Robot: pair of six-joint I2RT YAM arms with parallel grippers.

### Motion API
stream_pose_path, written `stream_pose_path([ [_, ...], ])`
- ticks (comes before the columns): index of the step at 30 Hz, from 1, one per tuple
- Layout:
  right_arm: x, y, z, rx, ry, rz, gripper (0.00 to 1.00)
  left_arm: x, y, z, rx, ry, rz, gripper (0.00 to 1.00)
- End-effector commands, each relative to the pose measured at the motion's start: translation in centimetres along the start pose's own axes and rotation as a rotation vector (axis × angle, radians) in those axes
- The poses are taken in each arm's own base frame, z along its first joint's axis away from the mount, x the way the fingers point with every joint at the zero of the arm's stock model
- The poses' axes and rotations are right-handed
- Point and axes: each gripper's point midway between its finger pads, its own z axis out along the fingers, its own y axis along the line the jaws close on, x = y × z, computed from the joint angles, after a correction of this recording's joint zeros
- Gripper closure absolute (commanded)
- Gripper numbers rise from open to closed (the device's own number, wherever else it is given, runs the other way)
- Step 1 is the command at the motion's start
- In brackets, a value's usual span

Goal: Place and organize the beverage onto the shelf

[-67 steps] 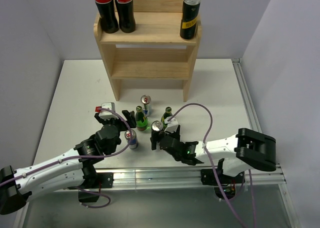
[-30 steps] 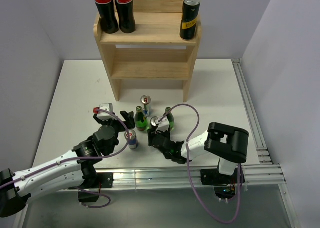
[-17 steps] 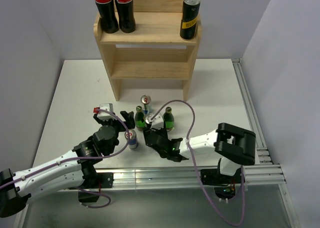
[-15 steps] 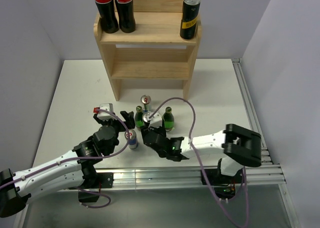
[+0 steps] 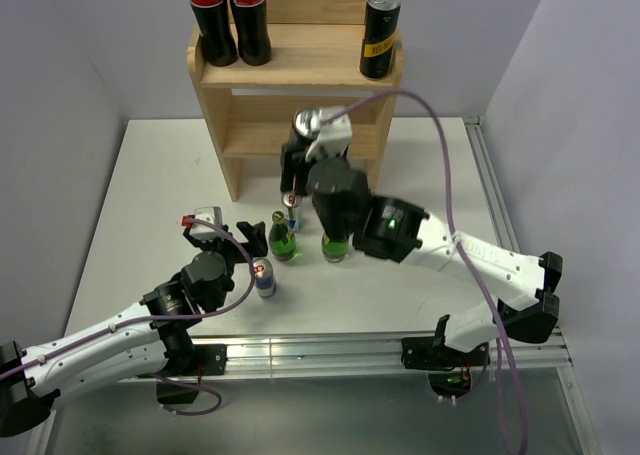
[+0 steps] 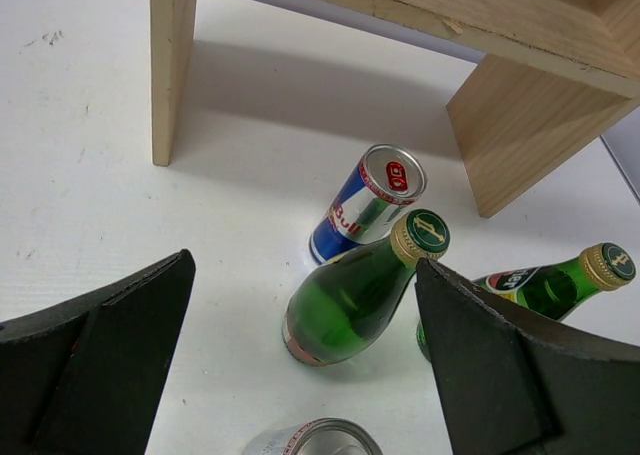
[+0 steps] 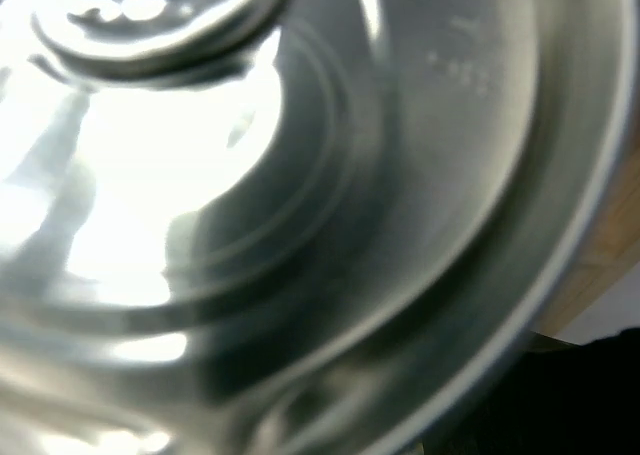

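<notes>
The flat white table (image 5: 150, 175) lies under everything. At its far edge stands the shelf (image 5: 310, 60), pale bare wood, three tiers between solid side panels, with a low rail round the top. On that top tier two dark cola bottles (image 5: 210, 20) with red labels stand side by side at the left, and a tall black can (image 5: 379, 35) stands at the right corner. On the table before the shelf stand two green glass bottles (image 6: 350, 300) with gold caps, a slim blue and silver can (image 6: 368, 205) beyond them, and another small can (image 5: 263, 275) nearer my left arm.

My right claw (image 5: 303, 137) is clenched on a black can (image 5: 306, 122), held off the table; from above it shows against the shelf's middle tier. Its shiny ringed lid fills my right wrist view. My left claw (image 5: 225, 235) is released, its black fingers (image 6: 100, 345) spread wide, low near the green bottles.
</notes>
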Motion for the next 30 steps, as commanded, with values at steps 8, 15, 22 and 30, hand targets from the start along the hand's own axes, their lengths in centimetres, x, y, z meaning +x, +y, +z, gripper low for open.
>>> stream_pose_path([
  [8,-14.2,-4.7,4.5,0.09,-0.109,-0.055,1.0,-0.8,-0.1,-0.4,0.015,-0.013,-0.034,0.01],
  [15,-14.0,-6.1,8.2,0.133,-0.107,-0.046,1.0,-0.9,0.0,-0.5,0.019,-0.015,-0.042,0.01],
  [22,-14.4,-7.5,10.2,0.171,-0.128,-0.055,1.0,-0.9,-0.1,-0.6,0.028,-0.012,-0.044,0.01],
  [30,-15.7,-8.4,10.8,0.201,-0.169,-0.042,1.0,-0.8,-0.1,-0.5,0.023,-0.012,-0.039,0.01],
])
